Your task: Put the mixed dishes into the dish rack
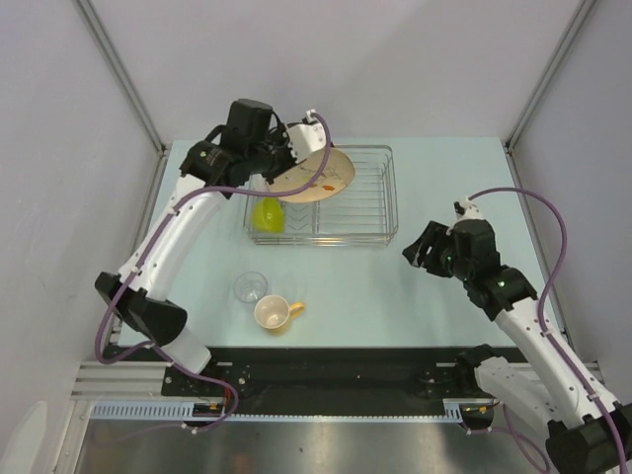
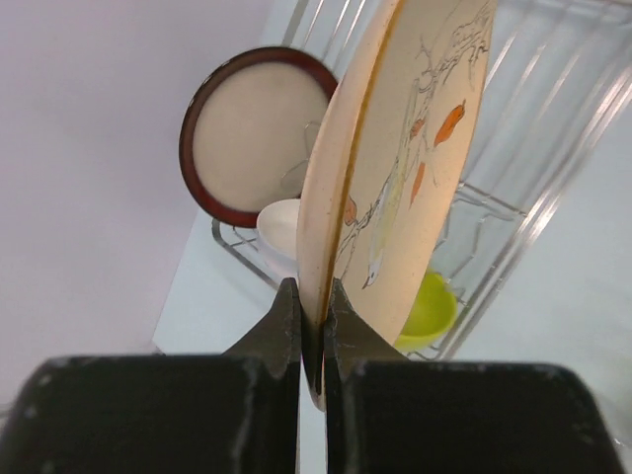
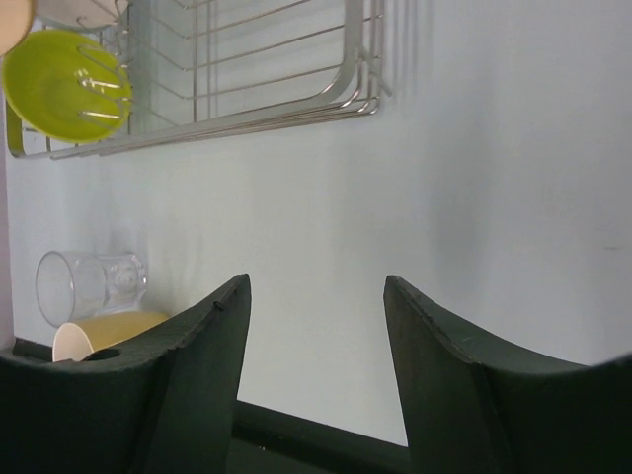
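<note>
Glazed ceramic, stiff and probably slick and breakable, the cream floral plate (image 2: pixel 415 168) wants a firm pinch at its rim, as the left gripper (image 2: pixel 311 296) clamps it, edge-on; orange-and-grey sprigs on cream, it tilts over the dish rack (image 1: pixel 360 202), lime-green bowl (image 2: pixel 430 311) beyond; the right gripper (image 3: pixel 316 286) stands open, empty

The dish rack (image 1: pixel 387 202) is silver wire, on a pale blue-green counter (image 1: pixel 415 296). At the rack's left end, the floral plate (image 2: pixel 415 168) is cream with a tan edge, painted with orange petals and thin grey-green stems. Behind it in the rack, the other plate (image 2: pixel 259 133) is beige with a dark-red rim. Also in the rack are a white bowl (image 2: pixel 281 225) and a lime-green bowl (image 1: pixel 268 214). In front of the rack, the mug (image 1: pixel 275 313) is tan-yellow with a cream inside, and the glass (image 1: pixel 250 287) is clear. The left arm (image 1: pixel 183 232) and right arm (image 1: pixel 538 341) are white with black joints and purple cables.
</note>
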